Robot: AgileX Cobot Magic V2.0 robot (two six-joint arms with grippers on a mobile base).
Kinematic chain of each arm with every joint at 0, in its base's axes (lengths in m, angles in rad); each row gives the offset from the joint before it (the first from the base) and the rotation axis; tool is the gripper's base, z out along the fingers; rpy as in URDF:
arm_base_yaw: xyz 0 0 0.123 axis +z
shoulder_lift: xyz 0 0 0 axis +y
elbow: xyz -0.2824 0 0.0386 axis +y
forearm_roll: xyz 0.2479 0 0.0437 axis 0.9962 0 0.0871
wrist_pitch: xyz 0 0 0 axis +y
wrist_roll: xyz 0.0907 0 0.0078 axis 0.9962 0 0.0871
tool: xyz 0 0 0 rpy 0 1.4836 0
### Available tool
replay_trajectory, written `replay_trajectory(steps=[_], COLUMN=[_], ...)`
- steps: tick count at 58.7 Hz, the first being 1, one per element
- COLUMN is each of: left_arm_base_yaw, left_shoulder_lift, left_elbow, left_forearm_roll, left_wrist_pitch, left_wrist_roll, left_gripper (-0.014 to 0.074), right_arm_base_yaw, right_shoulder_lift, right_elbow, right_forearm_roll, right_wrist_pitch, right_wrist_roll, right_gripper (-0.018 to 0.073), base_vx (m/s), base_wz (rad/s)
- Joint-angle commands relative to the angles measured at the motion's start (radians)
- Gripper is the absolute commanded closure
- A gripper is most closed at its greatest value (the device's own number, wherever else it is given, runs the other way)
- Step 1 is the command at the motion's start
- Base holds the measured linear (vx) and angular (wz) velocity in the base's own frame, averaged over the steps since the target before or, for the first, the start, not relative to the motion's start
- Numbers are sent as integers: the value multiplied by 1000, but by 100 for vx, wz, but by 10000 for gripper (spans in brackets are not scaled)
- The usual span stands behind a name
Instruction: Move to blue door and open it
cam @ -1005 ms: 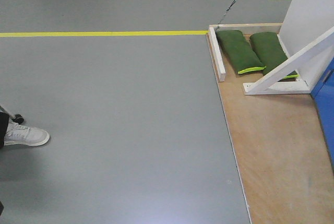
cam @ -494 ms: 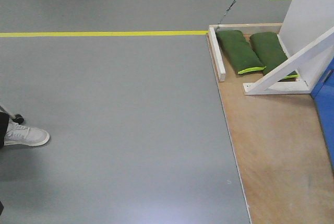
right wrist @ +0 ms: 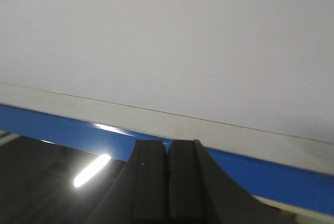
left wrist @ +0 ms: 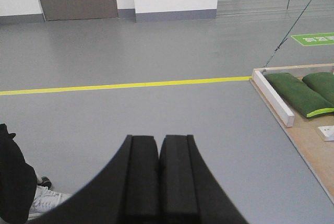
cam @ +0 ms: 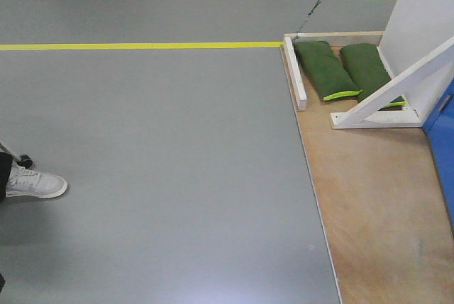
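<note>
While looking down from the front view, logged the blue door [cam: 443, 134] at the right edge of the plywood platform [cam: 376, 198]. Saw only a glossy sliver, cut by the picture border, with handle and lock out of sight. Noted a white slanted brace [cam: 397, 84] at the platform's far end, just left of the door, foot plate flat on the wood. Counted two green sandbags [cam: 325, 70] side by side in the platform's far corner, one partly behind the brace, both beside a white batten [cam: 294, 74] along the platform's left edge. Marked a yellow floor line [cam: 142, 46] running left from the platform's far corner across the grey floor [cam: 156, 141]. Spotted a white sneaker [cam: 32, 183] on the floor, well left of the platform.

Found left hand [left wrist: 158, 145] closed on nothing, pads pressed together, aimed over the floor left of the platform. Found right hand [right wrist: 168, 148] likewise closed and empty, pads touching, near a blue strip [right wrist: 62, 132] under a white surface. Could not tie the strip to the door from that view.
</note>
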Motion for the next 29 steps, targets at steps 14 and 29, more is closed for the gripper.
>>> replay_trajectory(steps=[14,29], left_arm_base_yaw=[-6,-6], left_shoulder_lift=[-12,-12], left_elbow=[-26,-26], left_forearm_roll=[-2,-2], left_wrist_pitch=[-85,-85], left_wrist_roll=[-7,-7], left_gripper=[524,524], right_arm_base_yaw=[-3,26], right_shoulder_lift=[1,56], right_elbow=[-27,-28], right_forearm_roll=[-306,-391], right_wrist_pitch=[97,49], right_wrist_roll=[-6,-6], right_gripper=[547,547], base_vx=[0,0], base_wz=[0,0])
